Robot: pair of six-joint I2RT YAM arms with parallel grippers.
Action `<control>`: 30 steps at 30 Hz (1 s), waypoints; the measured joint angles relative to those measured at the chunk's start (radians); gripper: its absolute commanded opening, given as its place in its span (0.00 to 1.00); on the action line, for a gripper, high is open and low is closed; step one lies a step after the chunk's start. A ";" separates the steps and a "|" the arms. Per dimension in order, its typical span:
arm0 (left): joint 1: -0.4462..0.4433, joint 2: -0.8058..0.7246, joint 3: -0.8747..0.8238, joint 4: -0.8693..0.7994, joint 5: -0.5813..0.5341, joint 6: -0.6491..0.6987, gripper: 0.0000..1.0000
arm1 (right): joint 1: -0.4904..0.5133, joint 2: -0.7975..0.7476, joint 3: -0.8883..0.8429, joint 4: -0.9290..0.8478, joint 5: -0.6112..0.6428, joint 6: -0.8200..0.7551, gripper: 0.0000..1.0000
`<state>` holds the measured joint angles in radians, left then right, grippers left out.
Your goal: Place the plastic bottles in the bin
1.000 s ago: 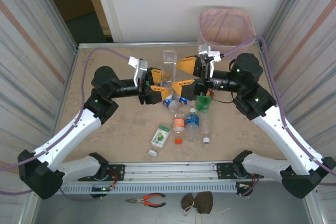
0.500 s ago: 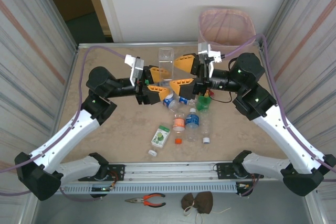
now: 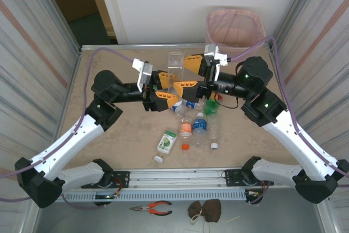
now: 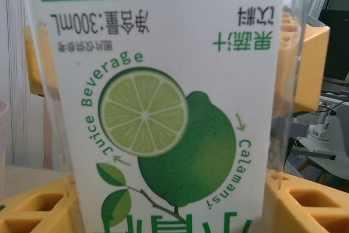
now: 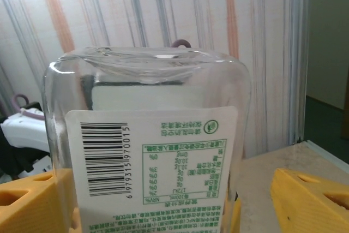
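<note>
The left gripper (image 3: 166, 87) is clamped on a clear square-sided plastic bottle with a white and green lime label (image 4: 163, 107), held base-up above the middle of the worktop (image 3: 120, 135). In the left wrist view its yellow fingers (image 4: 32, 211) press against the bottle's sides. The right gripper (image 3: 187, 75) straddles the same bottle from the right with its jaws apart: in the right wrist view one finger sits against the bottle and the other stands off with a gap, so the hold seems to rest with the left gripper alone. This reads as a hand-over partway through, the right arm being the one nearer the bin. Just near of the grippers more bottles lie on the worktop: an orange-labelled bottle (image 3: 186, 128), a blue-labelled bottle (image 3: 199, 125), a green-labelled bottle (image 3: 167, 141) lying flat to the left, and a green plastic bottle (image 3: 211, 107), with their caps (image 3: 185, 147) still on. The tall beige mesh bin lined with a pink bag (image 3: 234, 10) stands beyond the far right corner, well apart from the held bottle. Whether it holds any bottles I cannot tell. Several wait on the worktop, so much of the work seems left.
</note>
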<state>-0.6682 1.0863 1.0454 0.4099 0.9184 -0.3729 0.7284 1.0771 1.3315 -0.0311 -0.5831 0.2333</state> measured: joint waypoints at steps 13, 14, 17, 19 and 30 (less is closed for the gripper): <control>-0.002 0.000 0.000 -0.001 0.024 0.010 0.62 | 0.003 0.015 0.000 0.002 -0.117 0.004 0.66; -0.002 0.000 0.000 -0.001 0.024 0.010 0.62 | 0.003 0.015 0.000 0.003 -0.121 0.005 0.65; -0.002 -0.001 0.000 -0.010 0.023 0.018 0.67 | 0.003 0.015 0.000 0.002 -0.122 0.005 0.63; -0.002 -0.008 0.001 -0.029 0.013 0.033 0.75 | 0.003 0.016 0.000 0.001 -0.122 0.005 0.62; -0.006 -0.159 0.001 -0.299 -0.223 0.195 0.82 | -0.113 0.020 0.048 -0.077 -0.028 0.005 0.58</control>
<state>-0.6739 0.9272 1.0462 0.1108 0.6956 -0.1780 0.6151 1.0973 1.3800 -0.1085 -0.6113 0.2386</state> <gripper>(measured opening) 0.822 0.636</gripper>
